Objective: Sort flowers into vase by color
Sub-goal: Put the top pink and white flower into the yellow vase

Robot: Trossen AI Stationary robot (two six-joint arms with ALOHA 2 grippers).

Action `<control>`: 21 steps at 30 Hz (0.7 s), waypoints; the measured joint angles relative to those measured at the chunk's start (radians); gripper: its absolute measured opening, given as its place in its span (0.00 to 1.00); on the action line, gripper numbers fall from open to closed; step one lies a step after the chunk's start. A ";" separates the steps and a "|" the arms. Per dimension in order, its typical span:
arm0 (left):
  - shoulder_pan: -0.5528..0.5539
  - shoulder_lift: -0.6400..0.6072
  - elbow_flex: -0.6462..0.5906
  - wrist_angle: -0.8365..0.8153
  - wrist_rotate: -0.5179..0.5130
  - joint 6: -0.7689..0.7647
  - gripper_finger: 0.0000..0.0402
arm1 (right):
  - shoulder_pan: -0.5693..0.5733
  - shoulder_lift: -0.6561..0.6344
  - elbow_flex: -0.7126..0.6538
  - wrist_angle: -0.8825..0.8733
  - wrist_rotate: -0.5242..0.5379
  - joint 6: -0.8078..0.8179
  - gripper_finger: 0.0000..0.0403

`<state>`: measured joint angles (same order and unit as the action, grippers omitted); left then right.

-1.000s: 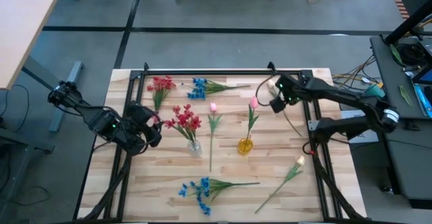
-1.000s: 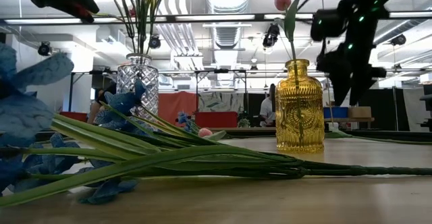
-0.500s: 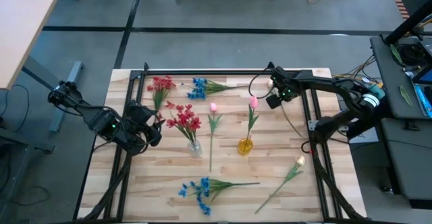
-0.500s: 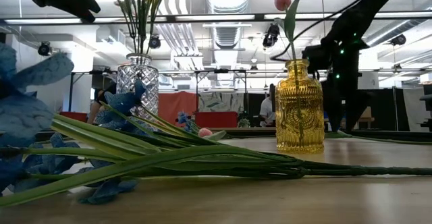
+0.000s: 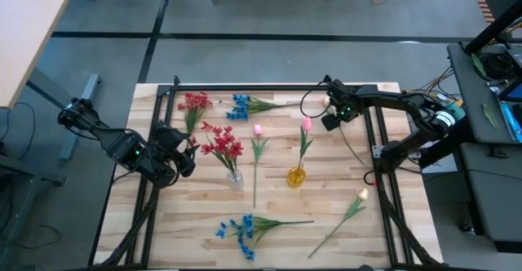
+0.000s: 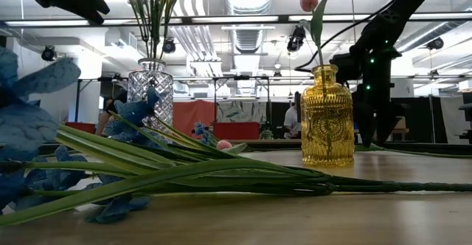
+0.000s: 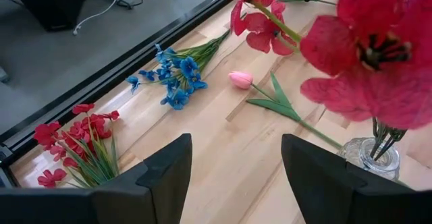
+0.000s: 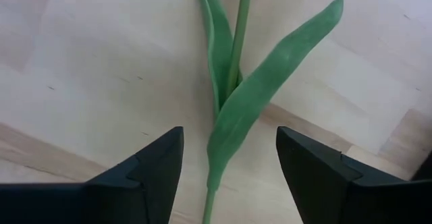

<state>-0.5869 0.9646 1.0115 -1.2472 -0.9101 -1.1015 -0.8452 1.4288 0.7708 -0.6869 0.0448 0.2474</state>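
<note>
— Hovering where, your right tool (image 8: 226,177)?
— Over a green tulip stem (image 8: 237,55) flat on the tabletop (image 5: 326,197), fingers spread, nothing grasped.
— And the left tool (image 7: 233,183)?
— Released too, beside the clear vase (image 5: 235,179) holding red flowers (image 5: 222,144).

Seen from above, a glass vase (image 5: 235,179) stands near the table (image 5: 391,230) centre with a spray (image 5: 222,144) in it; a second vase (image 5: 295,175) stands just at its 3 o'clock, holding a tulip (image 5: 306,125). Between them lies another tulip (image 5: 258,130). Two sprays (image 5: 194,102) (image 5: 240,106) lie at 12 o'clock, one spray (image 5: 238,230) at 6 o'clock, a third tulip (image 5: 361,195) at 4 o'clock.
</note>
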 joint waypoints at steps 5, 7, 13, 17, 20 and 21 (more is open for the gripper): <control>0.000 0.000 0.000 0.001 0.000 0.000 0.53 | 0.000 0.000 0.000 0.020 0.000 0.001 0.54; 0.000 0.000 0.000 0.001 0.000 -0.001 0.53 | 0.000 0.000 0.000 0.020 0.000 0.002 0.53; 0.000 0.000 0.000 0.001 0.000 -0.007 0.53 | 0.000 0.006 0.000 0.036 0.000 0.004 0.51; 0.000 0.000 0.000 0.001 0.000 -0.007 0.53 | 0.000 0.021 0.000 0.053 0.000 0.006 0.49; 0.000 0.000 0.000 0.001 0.000 -0.007 0.53 | 0.000 0.039 0.000 0.064 0.000 0.006 0.47; 0.000 0.000 0.000 0.001 0.000 -0.007 0.53 | 0.000 0.046 0.000 0.068 0.000 0.006 0.46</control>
<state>-0.5869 0.9646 1.0111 -1.2461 -0.9100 -1.1088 -0.8452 1.4752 0.7708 -0.6189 0.0449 0.2535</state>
